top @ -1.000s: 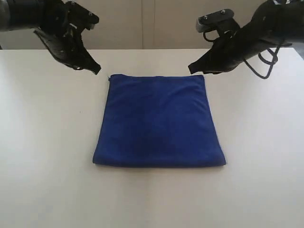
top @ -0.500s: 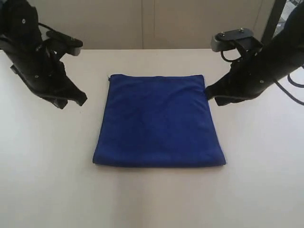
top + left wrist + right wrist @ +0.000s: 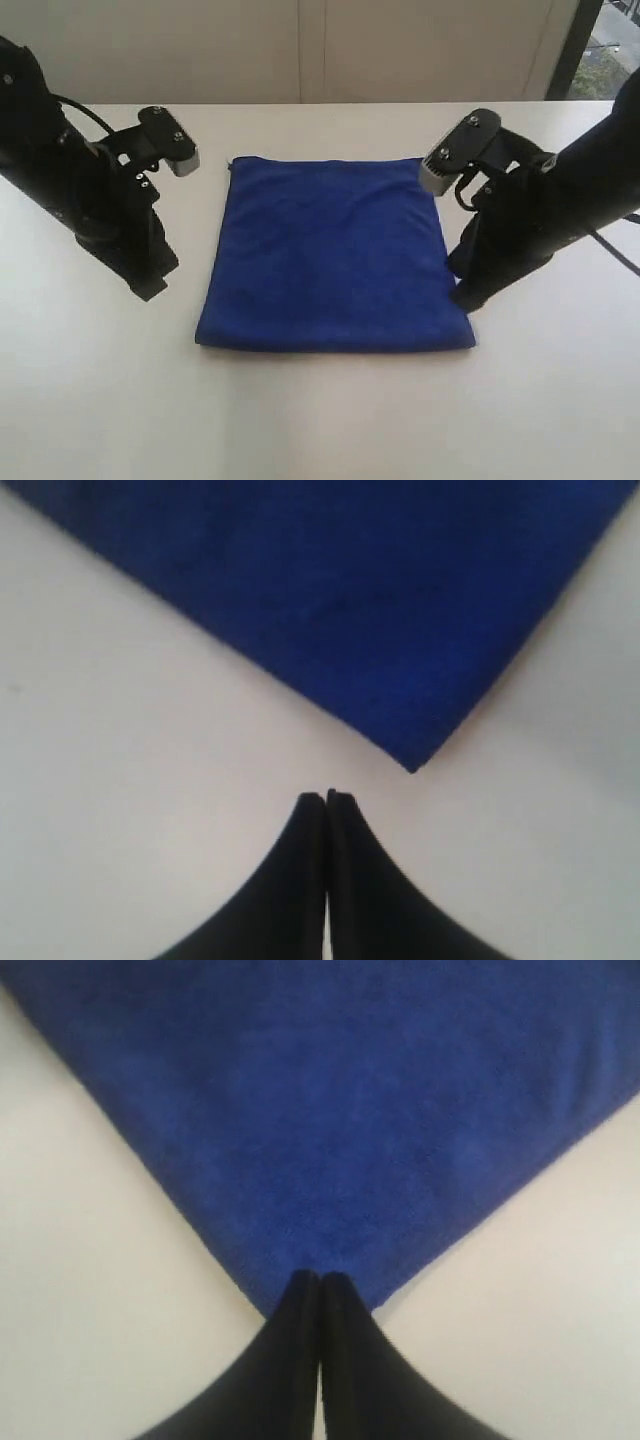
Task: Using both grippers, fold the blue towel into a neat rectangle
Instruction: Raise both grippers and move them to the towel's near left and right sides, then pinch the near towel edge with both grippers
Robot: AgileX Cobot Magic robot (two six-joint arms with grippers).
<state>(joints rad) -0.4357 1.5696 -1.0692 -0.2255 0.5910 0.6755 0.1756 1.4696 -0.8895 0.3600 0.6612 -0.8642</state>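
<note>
The blue towel [image 3: 335, 250] lies flat on the white table [image 3: 320, 420] as a folded, nearly square rectangle. My left gripper [image 3: 150, 290] hangs low over bare table, left of the towel's near left corner and apart from it. In the left wrist view its fingers [image 3: 326, 798] are shut and empty, a short way from the towel's corner [image 3: 410, 765]. My right gripper [image 3: 468, 300] is at the towel's near right corner. In the right wrist view it [image 3: 320, 1278] is shut, its tips over the corner of the towel [image 3: 350, 1110]. Whether the tips touch the cloth is unclear.
A beige wall runs along the table's far edge, with a window [image 3: 605, 50] at the far right. Both arms' dark bodies stand over the table beside the towel: left arm [image 3: 70, 190], right arm [image 3: 560, 200].
Both arms have come from the towel's far corners down along its sides to its near corners. The towel has not moved.
</note>
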